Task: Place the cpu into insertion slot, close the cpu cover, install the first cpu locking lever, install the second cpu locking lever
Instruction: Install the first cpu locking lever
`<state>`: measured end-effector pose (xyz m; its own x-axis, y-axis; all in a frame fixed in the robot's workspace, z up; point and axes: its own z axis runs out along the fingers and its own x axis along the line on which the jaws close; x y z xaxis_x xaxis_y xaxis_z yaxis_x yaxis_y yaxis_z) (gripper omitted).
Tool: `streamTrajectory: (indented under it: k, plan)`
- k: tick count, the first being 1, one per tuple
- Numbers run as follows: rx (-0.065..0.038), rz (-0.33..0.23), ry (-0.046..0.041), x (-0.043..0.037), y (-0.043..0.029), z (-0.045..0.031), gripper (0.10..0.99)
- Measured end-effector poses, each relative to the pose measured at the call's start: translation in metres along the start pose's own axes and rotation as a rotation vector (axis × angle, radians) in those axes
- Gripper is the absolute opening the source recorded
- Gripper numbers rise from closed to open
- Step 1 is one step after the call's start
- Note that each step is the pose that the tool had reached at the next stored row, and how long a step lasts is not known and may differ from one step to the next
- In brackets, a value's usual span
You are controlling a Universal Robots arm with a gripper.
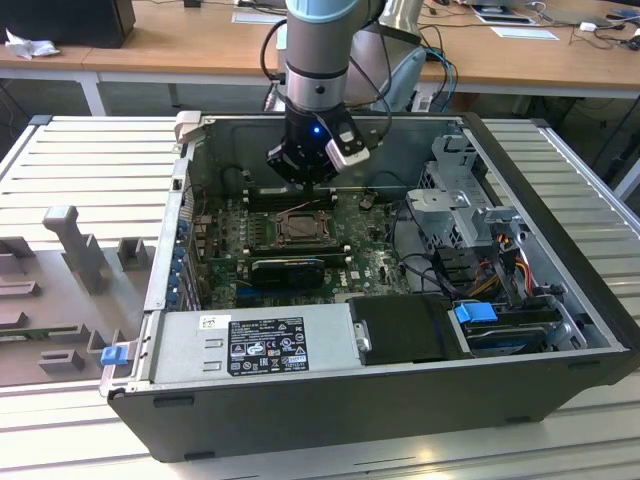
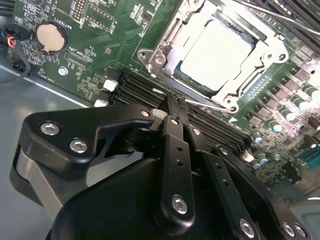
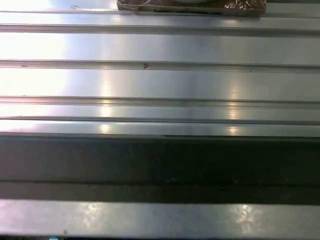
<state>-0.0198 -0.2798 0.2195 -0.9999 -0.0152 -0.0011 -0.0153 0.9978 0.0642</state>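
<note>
One gripper (image 2: 176, 102), one cpu (image 2: 215, 54)

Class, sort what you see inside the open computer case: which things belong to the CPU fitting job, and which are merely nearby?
Belongs to the job:
cpu, lying in the socket
insertion slot
cpu cover, framing the chip
gripper, jaws together, holding nothing, beside the socket

Just nearby:
coin battery
memory slots
power supply
drive cage

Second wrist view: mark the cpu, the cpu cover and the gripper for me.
cpu (image 2: 216, 54), second wrist view, middle of its pale face.
cpu cover (image 2: 169, 41), second wrist view, metal frame edge beside the chip.
gripper (image 2: 176, 106), second wrist view, at its fingertips.
</note>
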Motion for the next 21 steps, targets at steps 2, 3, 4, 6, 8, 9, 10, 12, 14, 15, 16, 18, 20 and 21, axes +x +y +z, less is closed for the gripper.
streamTrajectory:
  k: [2,3,4,6,8,9,10,12,14,15,16,18,20,21]
  plan:
    - [-0.001,0.000,0.0000,-0.0013,-0.0002,0.0035,0.106]
    - [-0.001,0.000,-0.0001,-0.0014,-0.0003,0.0046,0.106]
    - [-0.002,0.000,-0.0001,-0.0014,-0.0004,0.0058,0.106]
    - [-0.003,0.000,0.0000,-0.0015,-0.0005,0.0075,0.106]
    - [-0.006,0.000,-0.0001,-0.0017,-0.0006,0.0097,0.106]
    - [-0.007,0.000,-0.0001,-0.0018,-0.0007,0.0111,0.106]
    - [-0.007,0.000,0.0000,-0.0020,-0.0008,0.0120,0.106]
    - [-0.007,0.000,-0.0001,-0.0024,-0.0009,0.0134,0.106]
    - [-0.007,0.000,0.0000,-0.0024,-0.0009,0.0138,0.106]
    - [-0.006,0.000,0.0000,-0.0025,-0.0009,0.0140,0.106]
    - [-0.005,0.000,0.0001,-0.0026,-0.0009,0.0141,0.106]
    - [-0.002,0.000,0.0000,-0.0028,-0.0010,0.0147,0.106]
    - [0.001,0.000,0.0002,-0.0030,-0.0010,0.0150,0.106]
    - [0.003,0.000,0.0001,-0.0030,-0.0010,0.0150,0.106]
